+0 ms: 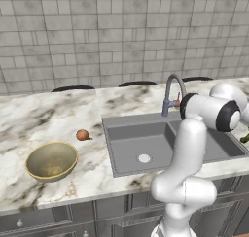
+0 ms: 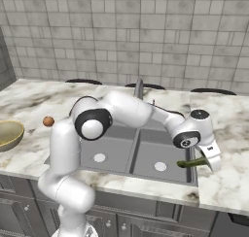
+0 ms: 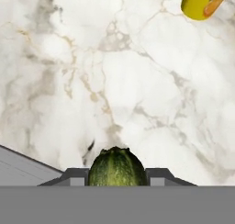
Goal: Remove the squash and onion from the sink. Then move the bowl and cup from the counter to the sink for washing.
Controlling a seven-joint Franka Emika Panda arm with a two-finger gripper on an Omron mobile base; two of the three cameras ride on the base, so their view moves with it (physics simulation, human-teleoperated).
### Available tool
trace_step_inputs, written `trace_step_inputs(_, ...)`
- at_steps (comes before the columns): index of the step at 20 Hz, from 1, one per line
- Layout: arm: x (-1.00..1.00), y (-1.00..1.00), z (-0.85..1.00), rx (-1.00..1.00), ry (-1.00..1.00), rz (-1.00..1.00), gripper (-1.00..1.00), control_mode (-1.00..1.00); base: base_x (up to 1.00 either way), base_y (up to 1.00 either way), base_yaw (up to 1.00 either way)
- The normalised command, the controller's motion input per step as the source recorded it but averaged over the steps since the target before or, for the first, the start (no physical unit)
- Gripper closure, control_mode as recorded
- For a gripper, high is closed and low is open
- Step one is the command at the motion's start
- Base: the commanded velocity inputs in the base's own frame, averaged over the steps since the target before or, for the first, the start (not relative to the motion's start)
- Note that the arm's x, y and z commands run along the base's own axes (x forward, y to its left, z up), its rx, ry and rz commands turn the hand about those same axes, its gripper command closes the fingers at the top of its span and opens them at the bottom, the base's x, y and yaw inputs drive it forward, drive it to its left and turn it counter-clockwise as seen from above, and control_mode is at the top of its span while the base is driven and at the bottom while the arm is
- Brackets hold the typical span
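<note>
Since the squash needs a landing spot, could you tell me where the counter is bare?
Bare marble lies right of the sink, under the gripper clamping the squash. The left counter is more crowded: the bowl and onion.

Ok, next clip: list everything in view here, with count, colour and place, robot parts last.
squash: one, dark green, held in the gripper over the sink's right edge
onion: one, reddish-brown, on the counter left of the sink
bowl: one, olive-gold, on the counter near the front edge, left of the sink
cup: one, yellow, on the marble counter ahead of the hand
sink: one, grey, double basin, set into the counter
faucet: one, metal, behind the sink
counter: one, white marble
gripper: one, shut on the squash
</note>
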Motion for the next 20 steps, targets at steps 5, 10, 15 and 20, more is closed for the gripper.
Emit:
trace_step_inputs(5, 0.12, -0.18, -0.13, 0.04, 0.00, 0.00, 1.00, -1.00, 0.00, 0.00, 0.00)
trace_step_inputs(10, 0.10, -0.16, -0.17, 0.03, 0.00, -0.02, 1.00, -1.00, 0.00, 0.00, 0.00)
trace_step_inputs(15, 0.11, -0.14, -0.23, 0.03, 0.00, -0.03, 1.00, -1.00, 0.00, 0.00, 0.00)
trace_step_inputs(20, 0.15, -0.12, -0.23, 0.01, 0.00, -0.05, 1.00, -1.00, 0.00, 0.00, 0.00)
